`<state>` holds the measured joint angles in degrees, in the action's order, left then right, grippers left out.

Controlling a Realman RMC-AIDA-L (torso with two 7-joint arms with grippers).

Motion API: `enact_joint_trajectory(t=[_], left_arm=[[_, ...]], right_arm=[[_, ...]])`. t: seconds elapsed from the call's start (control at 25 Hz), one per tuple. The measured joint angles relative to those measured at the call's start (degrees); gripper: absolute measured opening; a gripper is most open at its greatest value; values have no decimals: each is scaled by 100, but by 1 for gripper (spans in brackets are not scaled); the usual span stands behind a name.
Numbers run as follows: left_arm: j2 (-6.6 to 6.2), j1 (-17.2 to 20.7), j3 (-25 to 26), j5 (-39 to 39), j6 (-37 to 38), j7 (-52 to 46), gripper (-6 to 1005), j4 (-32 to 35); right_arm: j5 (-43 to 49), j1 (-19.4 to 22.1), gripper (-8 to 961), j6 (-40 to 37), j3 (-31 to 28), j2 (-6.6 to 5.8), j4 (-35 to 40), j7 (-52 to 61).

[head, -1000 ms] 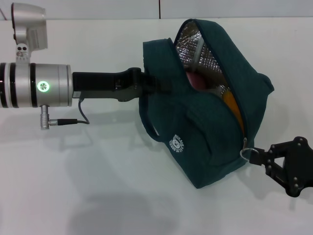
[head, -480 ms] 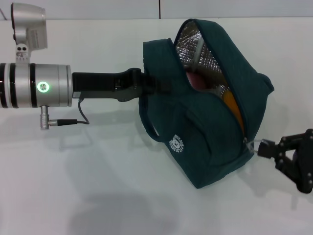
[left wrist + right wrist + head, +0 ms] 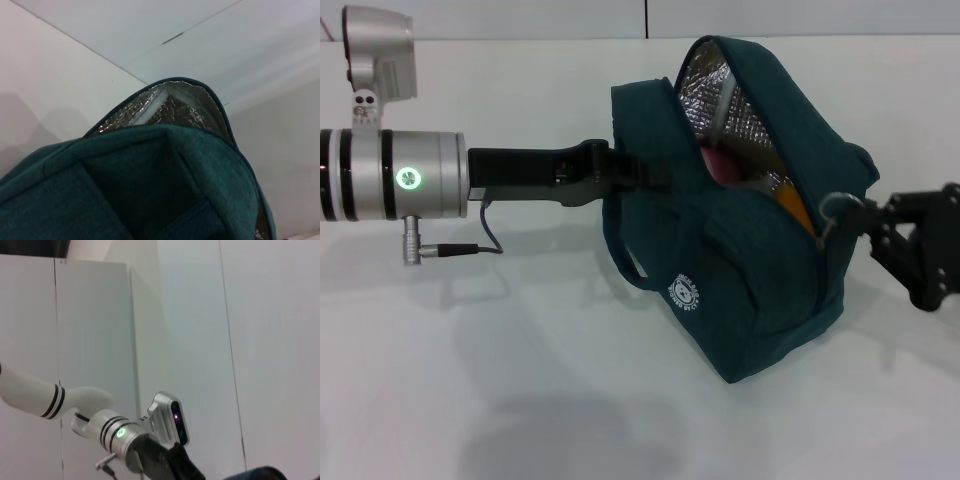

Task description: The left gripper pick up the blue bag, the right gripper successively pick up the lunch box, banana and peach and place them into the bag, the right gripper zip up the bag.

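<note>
- The right gripper (image 3: 852,215) has climbed from low at the bag's right-hand corner to mid-height on that side, taking the ring zip pull (image 3: 830,207) with it; its fingers are closed on the ring.
- Below the pull the seam now looks shut, so the zip has begun to close. Above it the mouth still gapes, showing the silver foil lining (image 3: 720,100).
- The blue bag (image 3: 740,260) rests on the white bench (image 3: 520,380), roughly midway across and nearer its right edge, tilted with its mouth up and to the right.
- The left gripper (image 3: 630,175) stays pressed into the bag's left side, holding it steady; how its fingers are set is hidden by the fabric.
- Inside, a strip of the banana (image 3: 792,208) and a pink patch, probably the peach (image 3: 722,165), show; the lunch box cannot be made out.
- Judgement: packing is done and zipping is in its first stretch, with most of the opening left to draw closed.
</note>
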<state>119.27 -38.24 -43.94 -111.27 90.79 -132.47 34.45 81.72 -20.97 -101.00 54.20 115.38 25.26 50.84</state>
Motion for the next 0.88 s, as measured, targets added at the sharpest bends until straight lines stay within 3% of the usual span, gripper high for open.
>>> enact_joint_trajectory(t=[0.04, 0.44, 0.8, 0.88], left_arm=[[0, 4, 4, 0, 0, 10, 118, 0], [-7, 58, 10, 341, 0, 195, 119, -133], [-33, 343, 17, 826, -43, 505, 120, -202], [-12, 423, 17, 840, -36, 878, 194, -202]], right_arm=[[-33, -199, 7, 39, 4, 4, -101, -2], [-166, -755, 7, 478, 48, 73, -257, 65], [-170, -984, 7, 511, 421, 76, -342, 16], [-215, -1020, 7, 511, 432, 76, -337, 7]])
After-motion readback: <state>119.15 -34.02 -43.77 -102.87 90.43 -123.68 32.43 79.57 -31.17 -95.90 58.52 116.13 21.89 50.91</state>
